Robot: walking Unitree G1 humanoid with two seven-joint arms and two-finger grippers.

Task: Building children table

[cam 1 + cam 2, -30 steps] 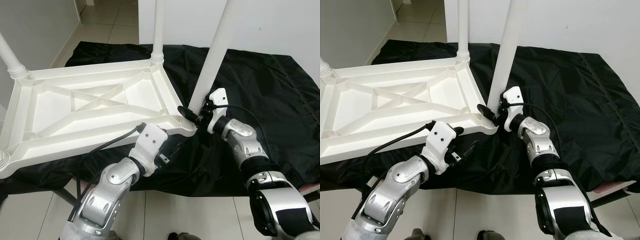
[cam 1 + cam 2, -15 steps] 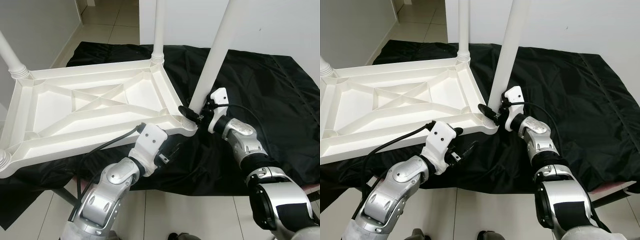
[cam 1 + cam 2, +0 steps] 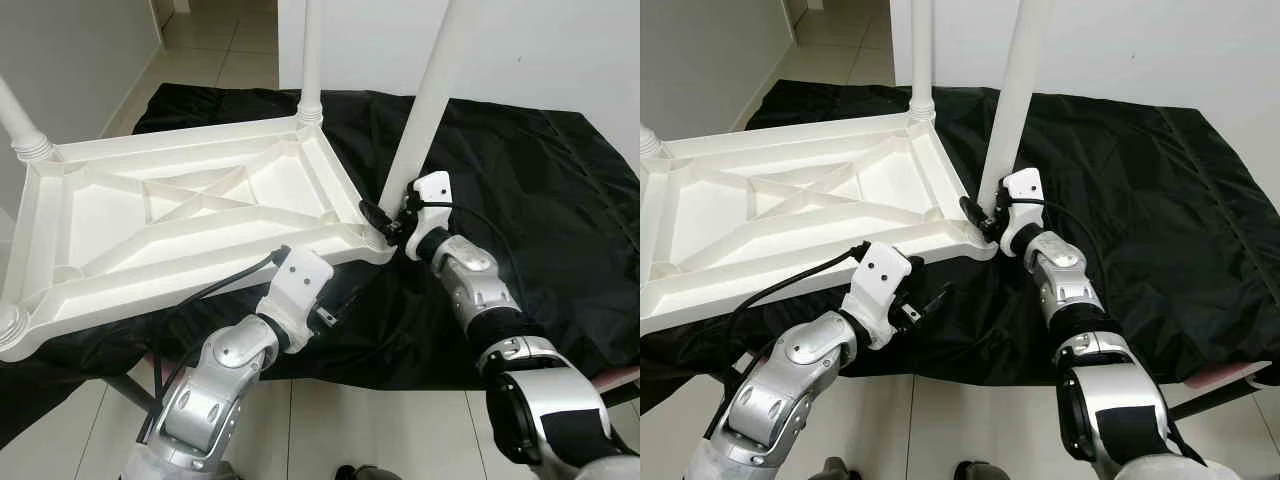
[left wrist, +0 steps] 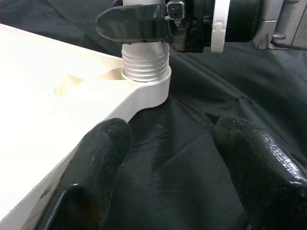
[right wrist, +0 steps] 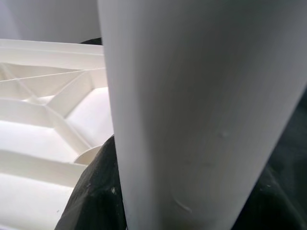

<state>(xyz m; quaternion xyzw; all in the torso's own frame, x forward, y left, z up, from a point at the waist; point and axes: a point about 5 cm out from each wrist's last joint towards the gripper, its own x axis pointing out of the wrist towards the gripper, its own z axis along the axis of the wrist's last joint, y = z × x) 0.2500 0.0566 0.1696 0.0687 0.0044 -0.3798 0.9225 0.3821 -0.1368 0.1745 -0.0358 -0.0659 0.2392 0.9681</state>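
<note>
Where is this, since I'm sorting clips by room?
Probably a home room or hallway: pale floor tiles, plain white wall, and a black cloth spread under the upturned white table.

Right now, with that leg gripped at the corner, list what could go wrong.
1. The right gripper clamps the leg low, just above its threaded collar. The long leg leans, so it may cross-thread or bind.
2. The tabletop lies upside down on loose black cloth; twisting could slide it.
3. The left gripper is open and apart from the tabletop, so nothing braces that corner.
</note>
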